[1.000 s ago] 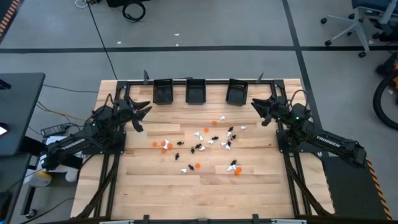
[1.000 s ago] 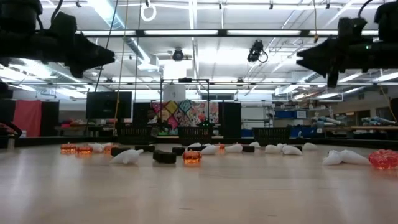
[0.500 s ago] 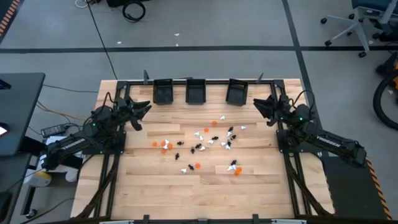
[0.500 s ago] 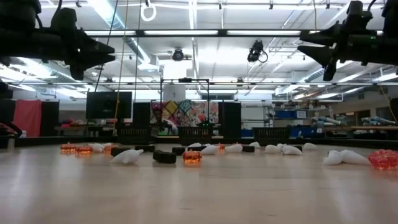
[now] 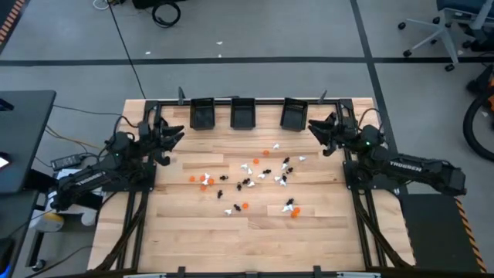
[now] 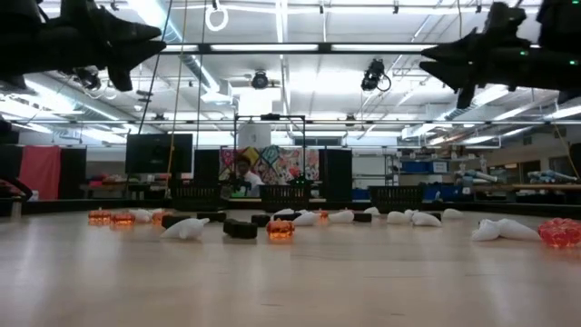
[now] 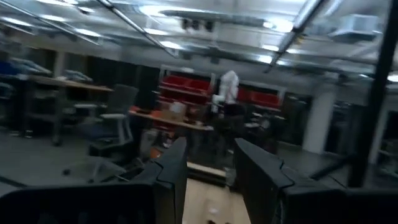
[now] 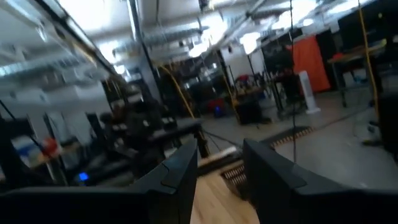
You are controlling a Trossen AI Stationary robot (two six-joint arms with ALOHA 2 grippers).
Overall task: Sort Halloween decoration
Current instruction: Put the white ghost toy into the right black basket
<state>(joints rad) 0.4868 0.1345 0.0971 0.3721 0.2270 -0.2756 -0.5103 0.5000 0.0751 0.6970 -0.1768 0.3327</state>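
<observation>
Dozens of tiny trinkets, the Halloween decoration, lying scattered mid-surface, well short of the three black bins at the far edge. Likely light, hard and skittish; pinching each across its middle looking wisest. Left claw hovering raised, left of the bins, fingers narrowly parted, holding nothing. Right claw hovering right of the bins, likewise part-open and holding nothing.

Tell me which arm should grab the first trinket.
Right, probably. The right gripper hangs open nearer the trinkets, whose thickest cluster lies right of centre. The left gripper is also open and empty, but fewer pieces lie on its side.
</observation>
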